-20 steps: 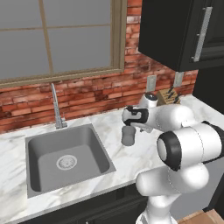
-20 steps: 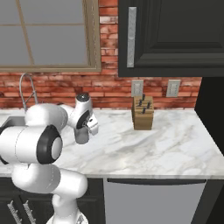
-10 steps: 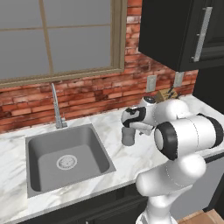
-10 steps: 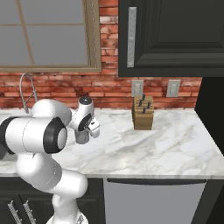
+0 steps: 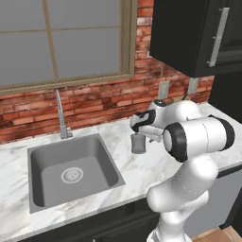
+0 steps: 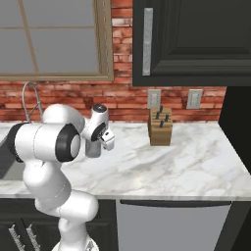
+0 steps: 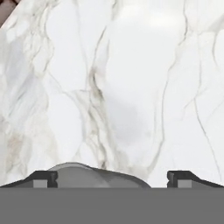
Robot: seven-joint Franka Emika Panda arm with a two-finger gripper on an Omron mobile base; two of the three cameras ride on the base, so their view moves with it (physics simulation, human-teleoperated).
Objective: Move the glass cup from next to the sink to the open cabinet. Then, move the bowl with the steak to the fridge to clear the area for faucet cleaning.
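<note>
Left base view showed the glass cup (image 5: 138,143), a small grey translucent cylinder, held just above the white veined marble counter (image 5: 142,172), a little right of the sink (image 5: 71,172). The pincer (image 5: 138,137) came down on it from above, and the cup hung beneath the white hand. In the hand view the two dark fingertips (image 7: 43,179) stood at either side of the cup's rounded grey rim (image 7: 87,175), wide apart with the rim between them, so the pincer was grasping the glass cup.

The sink was a square matte grey basin with a round silver drain (image 5: 72,175), its right rim near the cup. A slim silver faucet (image 5: 61,118) rose at the far edge of the basin against the red brick wall (image 5: 94,106). Open marble lay to the right of the cup and toward the near counter edge; in the right base view the counter (image 6: 186,162) ran bare and smooth far to the right, with only a wooden knife block (image 6: 161,126) standing upright near the brick wall.

Above, the black panelled cabinet (image 6: 196,39) hung over the counter, its long grey bar handle (image 6: 147,41) vertical. Its underside sat well above the arm, leaving free room beneath it.
</note>
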